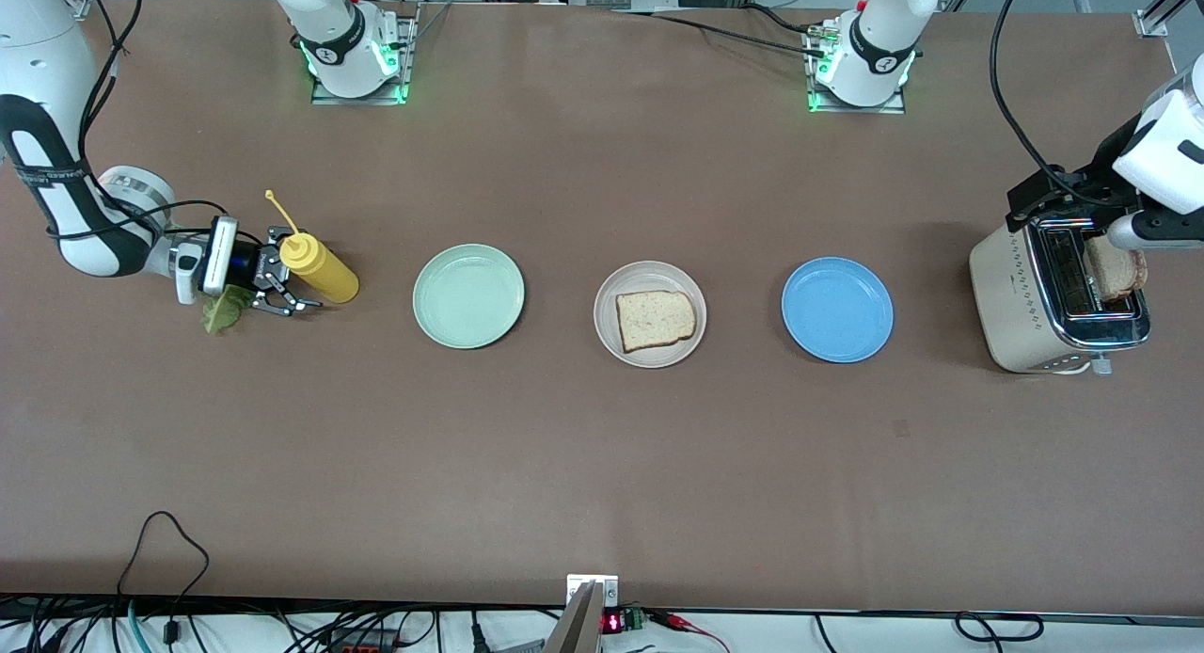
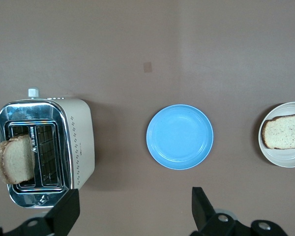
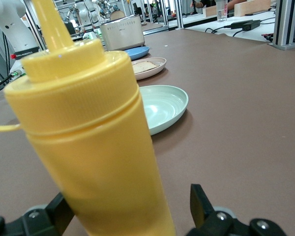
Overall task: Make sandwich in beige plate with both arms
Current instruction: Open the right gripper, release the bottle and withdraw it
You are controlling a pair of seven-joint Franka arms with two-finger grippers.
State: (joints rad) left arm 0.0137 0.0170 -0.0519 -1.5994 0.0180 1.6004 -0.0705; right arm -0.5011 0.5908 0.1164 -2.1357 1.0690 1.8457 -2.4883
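Observation:
The beige plate [image 1: 649,352] sits mid-table with one bread slice [image 1: 656,319] lying on it; both also show in the left wrist view, the plate [image 2: 285,156] and the slice [image 2: 285,132]. A second slice [image 1: 1115,269] stands in the toaster [image 1: 1016,295]. The green lettuce leaf [image 1: 224,311] lies on the table at the right arm's end. My right gripper [image 1: 287,272] is open around a yellow squeeze bottle [image 3: 98,147], with a gap at one finger. My left gripper [image 2: 135,211] hangs open and empty over the toaster [image 2: 81,142].
A mint-green plate [image 1: 468,295] lies between the bottle and the beige plate. A blue plate [image 1: 837,310] lies between the beige plate and the toaster. The bottle's cap strap sticks up beside the right gripper.

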